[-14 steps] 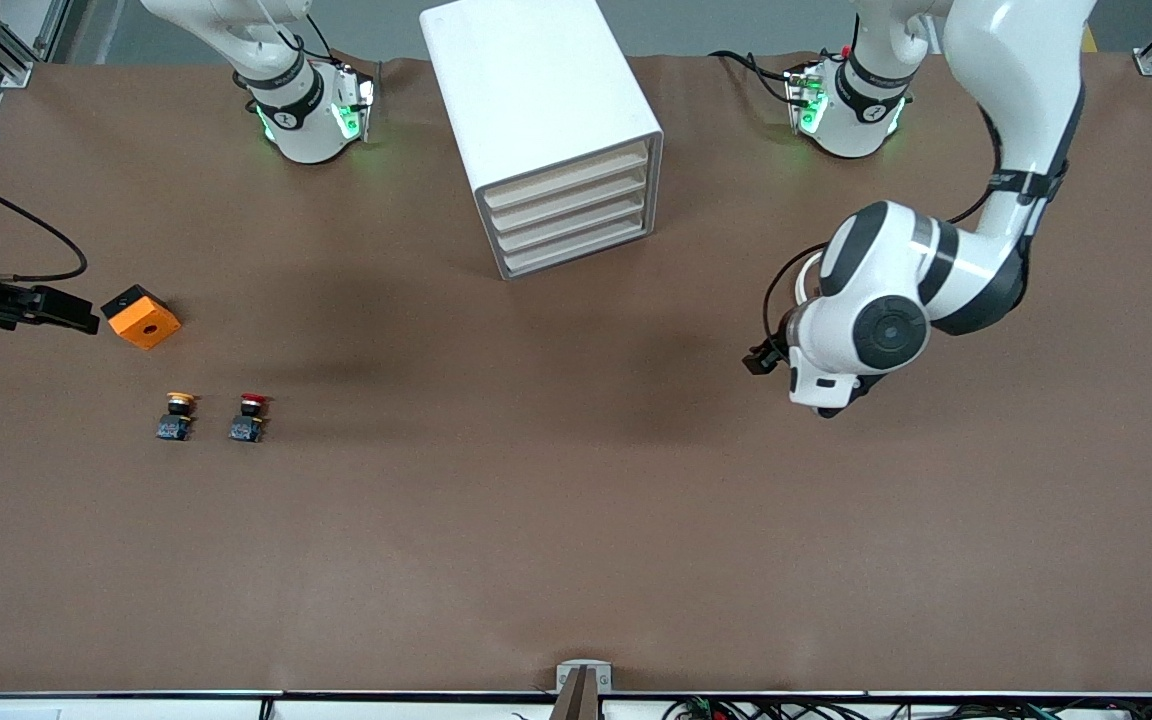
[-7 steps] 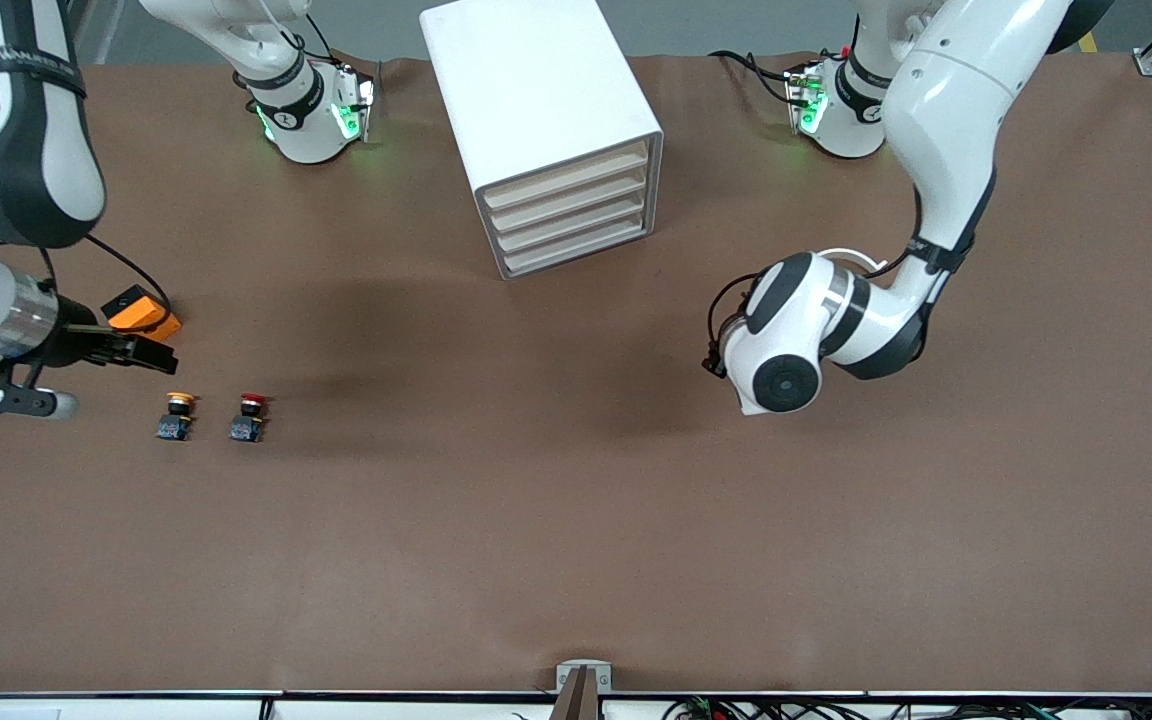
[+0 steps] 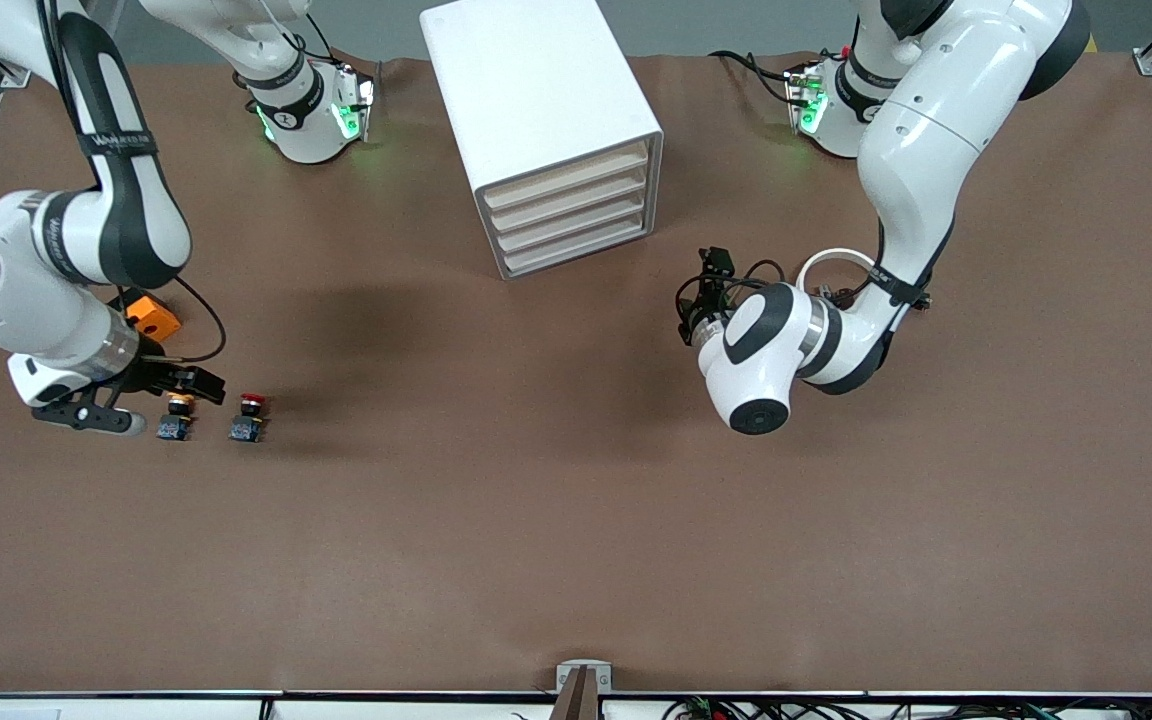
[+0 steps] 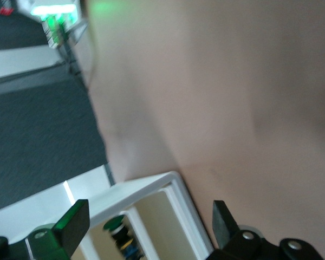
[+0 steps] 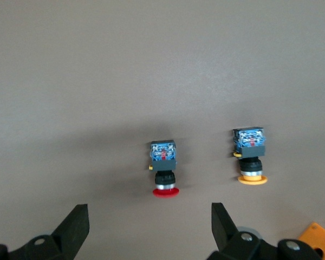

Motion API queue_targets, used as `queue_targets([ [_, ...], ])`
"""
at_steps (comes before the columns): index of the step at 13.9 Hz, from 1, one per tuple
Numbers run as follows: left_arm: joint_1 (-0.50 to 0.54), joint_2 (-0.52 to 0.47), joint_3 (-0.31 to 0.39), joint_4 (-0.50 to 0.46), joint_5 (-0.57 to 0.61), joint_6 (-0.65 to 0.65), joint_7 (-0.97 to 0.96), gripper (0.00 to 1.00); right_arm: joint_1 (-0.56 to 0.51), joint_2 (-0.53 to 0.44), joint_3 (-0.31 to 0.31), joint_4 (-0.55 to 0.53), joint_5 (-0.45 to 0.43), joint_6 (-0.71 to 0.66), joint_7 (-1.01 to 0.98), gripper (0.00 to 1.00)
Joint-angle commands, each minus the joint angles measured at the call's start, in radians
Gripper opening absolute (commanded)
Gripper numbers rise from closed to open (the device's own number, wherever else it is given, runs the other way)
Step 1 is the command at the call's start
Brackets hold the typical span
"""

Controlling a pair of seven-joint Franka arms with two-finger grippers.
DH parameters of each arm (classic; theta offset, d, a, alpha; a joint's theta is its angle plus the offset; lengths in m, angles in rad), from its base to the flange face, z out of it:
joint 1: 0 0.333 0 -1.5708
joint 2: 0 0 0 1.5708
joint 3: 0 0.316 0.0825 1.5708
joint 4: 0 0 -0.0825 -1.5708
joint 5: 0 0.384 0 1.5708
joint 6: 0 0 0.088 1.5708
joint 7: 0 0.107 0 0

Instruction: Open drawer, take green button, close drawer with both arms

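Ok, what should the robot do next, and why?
Probably ease the open left end effector toward the lower drawer of the cabinet to grasp its front. All four drawers look shut, and that end effector hangs apart from the cabinet, toward the left arm's end. The open right end effector hovers above the table by the yellow-capped button, not the one wanted.

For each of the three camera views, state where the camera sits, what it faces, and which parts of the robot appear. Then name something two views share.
Front view: high across the table, facing both arms, the cabinet, two buttons and the orange block.
Left wrist view: on the left arm, facing the cabinet; open left gripper shows.
Right wrist view: on the right arm, over the red button and yellow button; open right gripper shows.
Shared: front and right wrist views show both buttons.
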Motion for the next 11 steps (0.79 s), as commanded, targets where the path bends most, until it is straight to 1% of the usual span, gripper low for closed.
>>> queue_targets([
  [1, 0.003, 0.049, -0.036, 0.043, -0.052, -0.038, -0.118, 1.00, -0.001, 0.074, 0.000, 0.006, 0.011, 0.079, 0.016, 1.00],
  [6, -0.008, 0.135, -0.037, 0.055, -0.159, -0.040, -0.257, 1.00, 0.000, 0.181, 0.000, 0.008, 0.011, 0.188, 0.018, 1.00],
  [8, -0.022, 0.161, -0.037, 0.055, -0.165, -0.040, -0.287, 1.00, 0.002, 0.216, 0.000, 0.008, 0.011, 0.220, 0.018, 1.00],
  [11, -0.029, 0.173, -0.037, 0.057, -0.194, -0.040, -0.319, 1.00, 0.003, 0.256, 0.000, 0.014, 0.011, 0.224, 0.018, 1.00],
])
